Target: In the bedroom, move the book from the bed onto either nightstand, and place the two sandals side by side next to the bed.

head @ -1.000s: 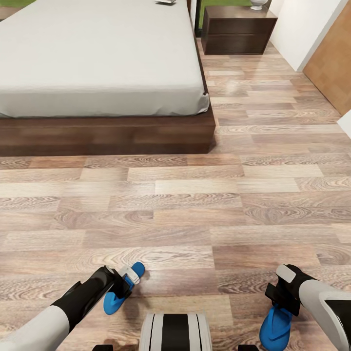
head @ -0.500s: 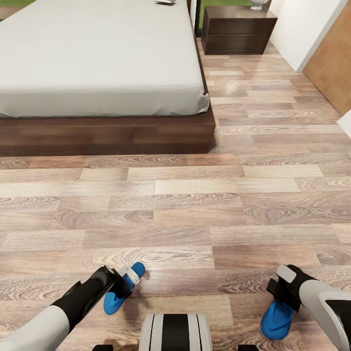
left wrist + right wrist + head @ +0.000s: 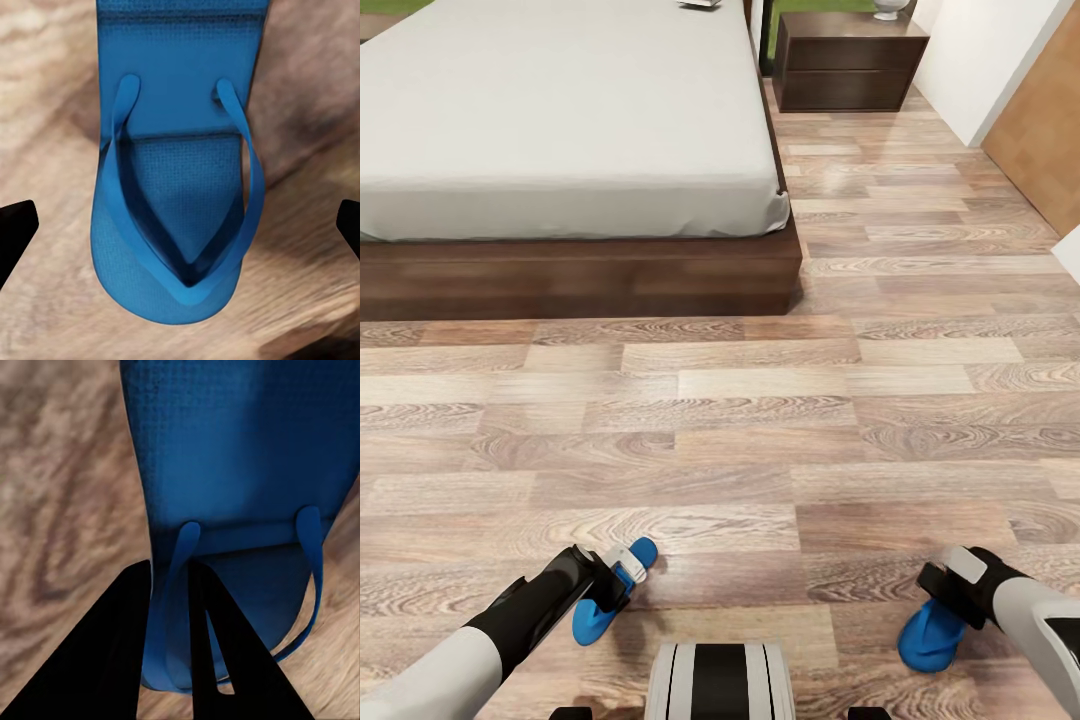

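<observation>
One blue sandal (image 3: 591, 619) lies on the plank floor under my left gripper (image 3: 622, 577). In the left wrist view that sandal (image 3: 180, 225) sits between the wide-apart fingertips (image 3: 15, 232) of the open left gripper (image 3: 184, 221), untouched. My right gripper (image 3: 952, 598) is shut on the second sandal (image 3: 928, 641). The right wrist view shows the right gripper (image 3: 171, 571) pinching that sandal's (image 3: 247, 465) strap and edge. The bed (image 3: 560, 120) stands ahead on the left. The book (image 3: 700, 3) is a sliver at the mattress's far end. A nightstand (image 3: 848, 60) stands beside the bed's head.
A white object (image 3: 890, 8) stands on the nightstand. A white wall (image 3: 980, 50) and a light wooden door (image 3: 1040, 130) close off the right side. Wood floor (image 3: 760, 400) stretches between me and the bed's foot. My base (image 3: 720, 680) shows at the bottom edge.
My right gripper has shifted a little right and down, and the sandal in it has swung so it looks shorter. The left arm and its sandal have not moved.
</observation>
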